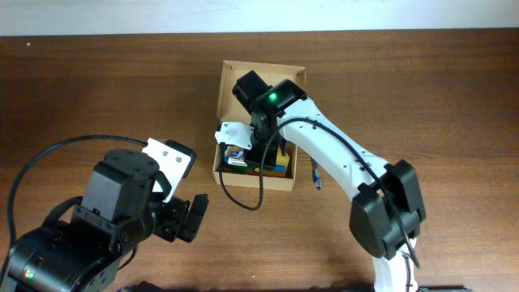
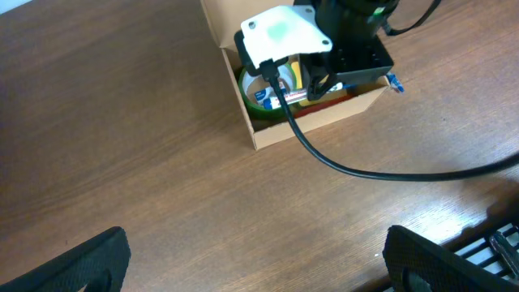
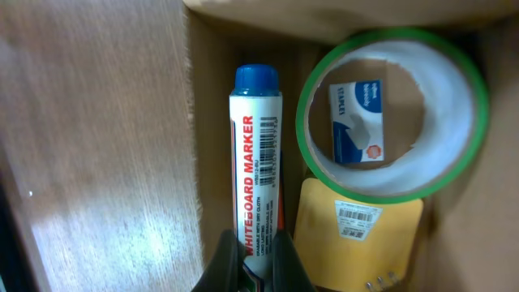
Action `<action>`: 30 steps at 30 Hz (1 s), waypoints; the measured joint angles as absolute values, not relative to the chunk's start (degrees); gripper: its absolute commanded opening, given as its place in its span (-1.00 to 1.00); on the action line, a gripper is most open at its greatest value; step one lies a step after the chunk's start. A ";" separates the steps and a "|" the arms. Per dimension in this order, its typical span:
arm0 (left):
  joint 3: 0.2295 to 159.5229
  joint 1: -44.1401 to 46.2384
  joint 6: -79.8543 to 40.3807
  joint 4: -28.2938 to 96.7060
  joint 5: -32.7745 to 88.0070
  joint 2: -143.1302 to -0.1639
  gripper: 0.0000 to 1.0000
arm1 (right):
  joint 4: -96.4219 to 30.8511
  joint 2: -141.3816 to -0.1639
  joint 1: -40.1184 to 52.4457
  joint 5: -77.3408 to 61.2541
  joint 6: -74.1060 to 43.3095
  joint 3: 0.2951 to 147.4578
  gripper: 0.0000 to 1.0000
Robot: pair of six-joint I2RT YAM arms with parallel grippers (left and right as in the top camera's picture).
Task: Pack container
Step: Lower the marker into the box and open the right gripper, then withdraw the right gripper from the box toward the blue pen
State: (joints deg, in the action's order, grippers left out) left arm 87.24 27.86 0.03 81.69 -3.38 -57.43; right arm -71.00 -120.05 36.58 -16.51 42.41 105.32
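My right gripper [image 3: 256,264] sits at frame bottom, jaws pinching the tail end of a whiteboard marker [image 3: 256,154], blue cap pointing away. The marker is held above the container [image 1: 231,89], which holds a green tape roll [image 3: 454,122]. A yellow tag [image 3: 357,235] sits just beside the roll. Container mid-table, flap open. My left gripper [image 2: 255,264] is spread wide, well apart from the container.

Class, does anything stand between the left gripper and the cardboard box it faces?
Mostly bare table. Only a black cable trails across the wood between the left gripper and the container, whose opening the right arm occupies.
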 measured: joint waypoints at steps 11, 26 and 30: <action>87.24 27.86 0.03 81.67 -3.38 -57.43 1.00 | -70.59 -121.25 36.58 -15.97 42.28 105.32 -0.36; 87.24 27.86 0.03 81.69 -3.38 -57.43 1.00 | -71.42 -121.25 36.58 -15.22 40.56 105.49 -0.22; 87.24 27.86 0.03 81.69 -3.38 -57.43 0.99 | -75.20 -121.62 36.23 -13.91 37.52 110.04 -0.21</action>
State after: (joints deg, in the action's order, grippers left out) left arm 87.24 27.86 0.03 81.69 -3.38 -57.43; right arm -75.20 -121.62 36.23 -13.91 37.52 110.04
